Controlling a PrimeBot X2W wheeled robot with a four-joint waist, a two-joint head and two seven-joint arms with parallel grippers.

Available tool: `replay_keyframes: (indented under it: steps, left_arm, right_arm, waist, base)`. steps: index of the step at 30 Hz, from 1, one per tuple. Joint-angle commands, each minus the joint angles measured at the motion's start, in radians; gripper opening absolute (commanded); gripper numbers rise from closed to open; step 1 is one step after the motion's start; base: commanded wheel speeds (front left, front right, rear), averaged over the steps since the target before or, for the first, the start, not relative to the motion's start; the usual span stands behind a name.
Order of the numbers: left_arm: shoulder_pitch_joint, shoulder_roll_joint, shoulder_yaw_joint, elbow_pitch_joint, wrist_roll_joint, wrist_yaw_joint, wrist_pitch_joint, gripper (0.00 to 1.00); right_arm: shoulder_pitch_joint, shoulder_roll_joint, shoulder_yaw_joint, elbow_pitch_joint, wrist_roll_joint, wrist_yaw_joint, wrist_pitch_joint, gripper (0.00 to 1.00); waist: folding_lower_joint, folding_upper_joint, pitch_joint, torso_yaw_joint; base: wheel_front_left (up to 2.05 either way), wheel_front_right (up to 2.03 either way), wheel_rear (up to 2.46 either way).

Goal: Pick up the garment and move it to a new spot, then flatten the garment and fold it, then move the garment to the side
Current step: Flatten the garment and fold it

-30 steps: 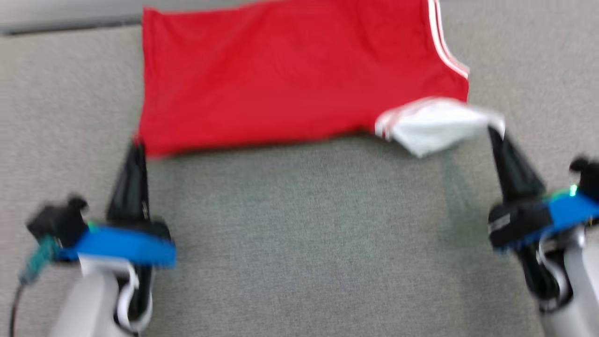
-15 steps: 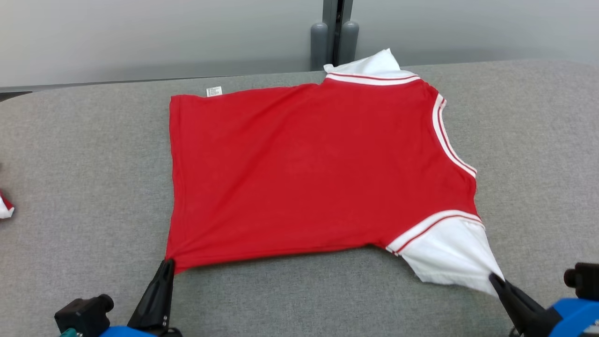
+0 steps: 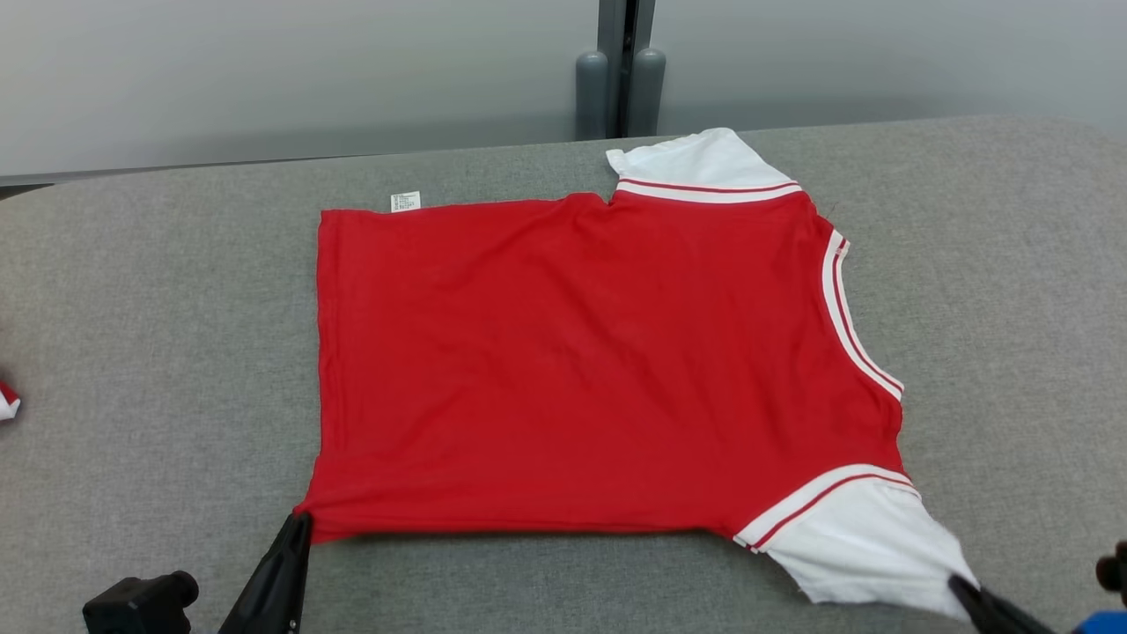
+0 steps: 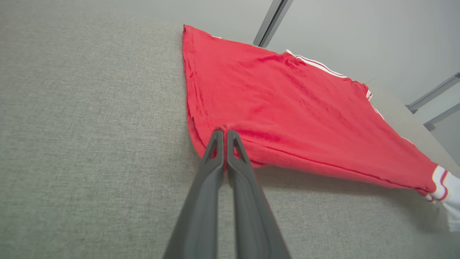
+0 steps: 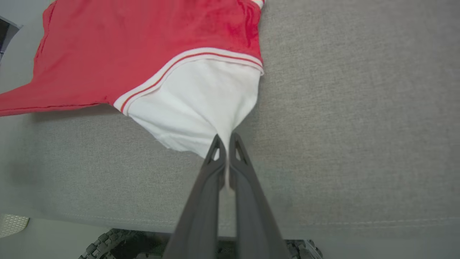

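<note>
Red short-sleeved shirt with white striped sleeves (image 3: 599,370) lies spread almost flat on the grey fabric-covered table (image 3: 176,308), hem to the left and collar to the right. The left gripper (image 4: 224,132) is pinched tight on the near left hem corner. The right gripper (image 5: 225,136) is clamped on the tip of the near white sleeve, which is drawn to a point. A small white label (image 3: 405,202) shows at the far hem corner. At the table's left edge sits a small red-and-white scrap (image 3: 7,401), possibly another garment.
</note>
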Motion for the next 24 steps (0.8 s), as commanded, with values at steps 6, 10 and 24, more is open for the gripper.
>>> replay_keyframes:
  steps: [6, 10, 24]
  left_arm:
    - [-0.067, -0.012, -0.015, -0.06, 0.009, -0.003, 0.005, 0.0]
    - [-0.152, -0.026, -0.036, -0.05, 0.015, -0.015, 0.017, 0.0]
    - [-0.399, -0.086, -0.055, 0.191, 0.034, -0.039, -0.024, 0.0]
  right_arm:
    - [-0.17, 0.0, 0.046, -0.001, -0.083, 0.0, -0.017, 0.0]
    - [-0.292, -0.006, 0.09, 0.037, -0.118, 0.0, 0.021, 0.0]
    - [-0.661, -0.101, 0.132, 0.24, -0.094, 0.0, -0.042, 0.0]
  waist:
    - [0.0, -0.0001, 0.028, 0.009]
    - [0.0, -0.0001, 0.056, 0.018]
    - [0.0, -0.0001, 0.141, 0.044]
  base:
    - [0.0, 0.0, 0.0]
    - [0.0, 0.0, 0.0]
    - [0.0, 0.0, 0.0]
